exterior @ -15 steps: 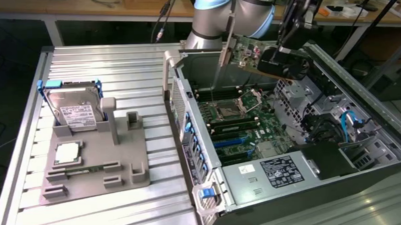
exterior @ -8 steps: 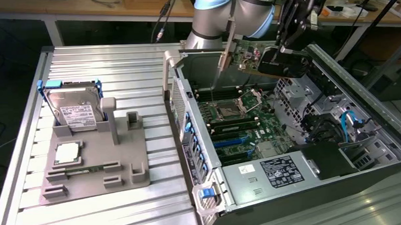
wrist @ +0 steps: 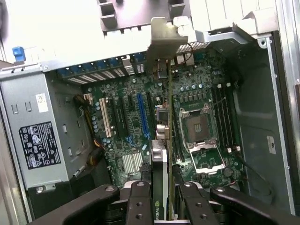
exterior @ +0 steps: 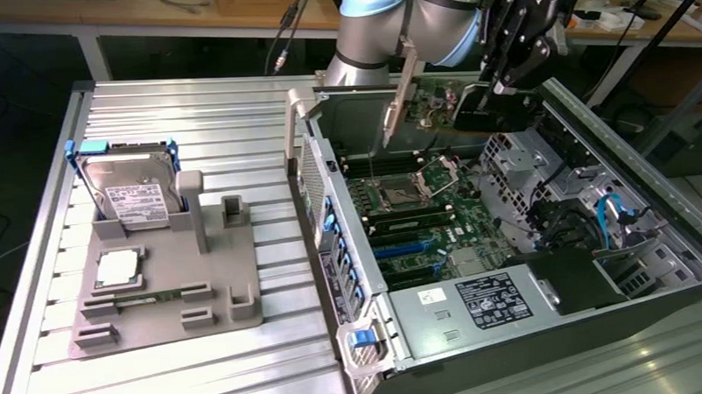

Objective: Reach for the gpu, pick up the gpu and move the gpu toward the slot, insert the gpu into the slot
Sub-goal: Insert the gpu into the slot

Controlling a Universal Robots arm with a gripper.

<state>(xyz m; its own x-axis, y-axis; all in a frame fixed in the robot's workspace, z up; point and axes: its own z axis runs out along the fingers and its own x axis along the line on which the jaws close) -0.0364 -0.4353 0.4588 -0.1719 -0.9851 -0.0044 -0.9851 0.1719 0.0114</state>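
Observation:
My gripper [wrist: 161,208] is shut on the gpu [wrist: 161,140], a slim green card that I see edge-on in the wrist view, with its silver end bracket [wrist: 164,40] at the far end. In the exterior view the gpu [exterior: 432,102] hangs upright over the far end of the open computer case, its bracket [exterior: 396,95] slanting down, and the black gripper [exterior: 494,109] is on the side towards the exterior view's right. The slot [wrist: 141,115] is a long blue socket on the green motherboard [wrist: 131,136]. It lies beside the card's line and well below the card.
The square silver processor socket [wrist: 197,126] and the black memory sockets [wrist: 225,117] lie on the card's other side. A power supply with a label [exterior: 477,302] fills the case's near end. Outside the case, a grey fixture [exterior: 214,281] holds a hard drive [exterior: 129,192].

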